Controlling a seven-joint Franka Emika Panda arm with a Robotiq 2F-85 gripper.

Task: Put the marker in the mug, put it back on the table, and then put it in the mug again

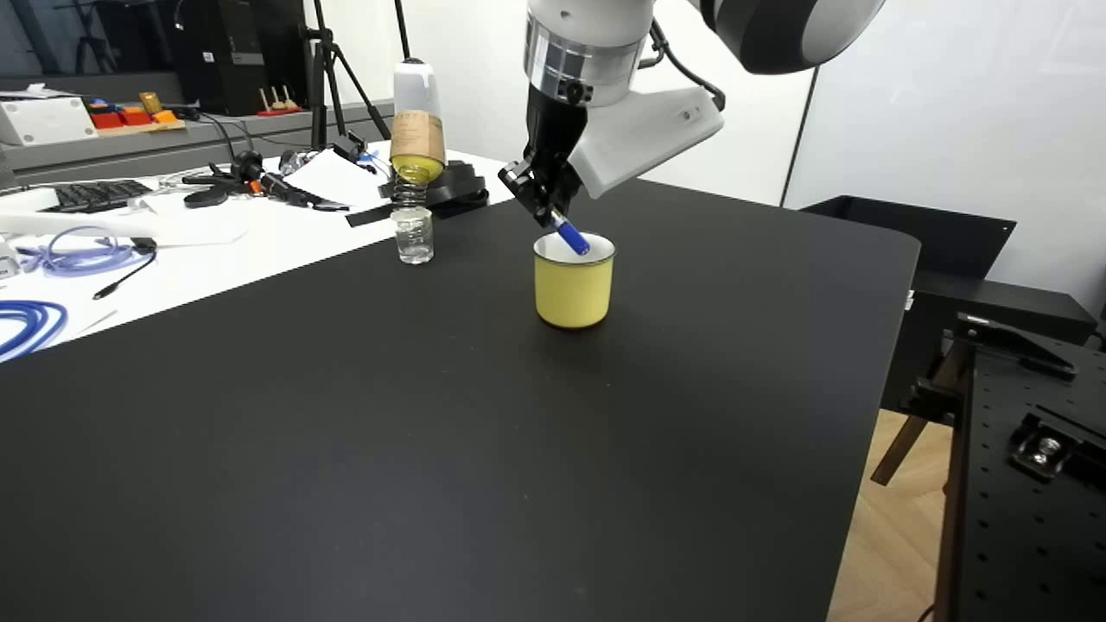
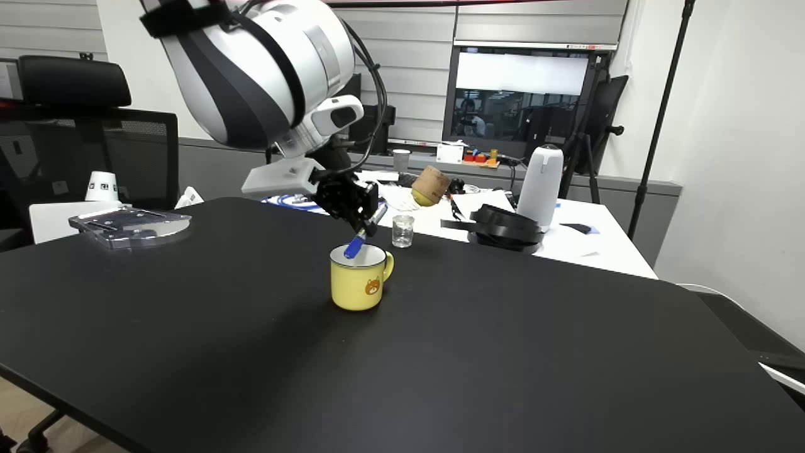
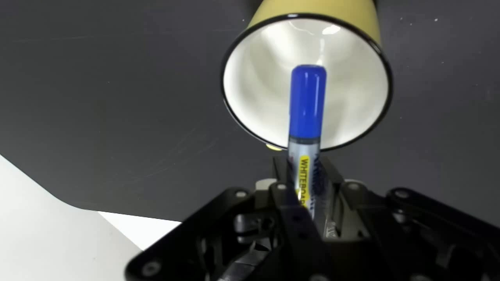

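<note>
The yellow mug (image 1: 573, 295) stands upright on the black table (image 1: 389, 449); its handle shows in an exterior view (image 2: 389, 265). My gripper (image 1: 548, 212) is above and beside the mug's rim, shut on the marker (image 1: 573, 238). In the wrist view the fingers (image 3: 306, 171) close on the pale barrel of the marker (image 3: 308, 103). The marker is tilted, with its blue end pointing down over the opening of the mug (image 3: 355, 89). In an exterior view the blue end (image 2: 355, 245) is at the mouth of the mug (image 2: 352, 286). The marker's upper end is partly hidden by the fingers.
A small clear glass (image 2: 402, 231) stands near the table's far edge, behind the gripper. A white desk (image 1: 199, 250) with cables adjoins that edge. A clear flat plate (image 2: 132, 225) lies at the table's far left in an exterior view.
</note>
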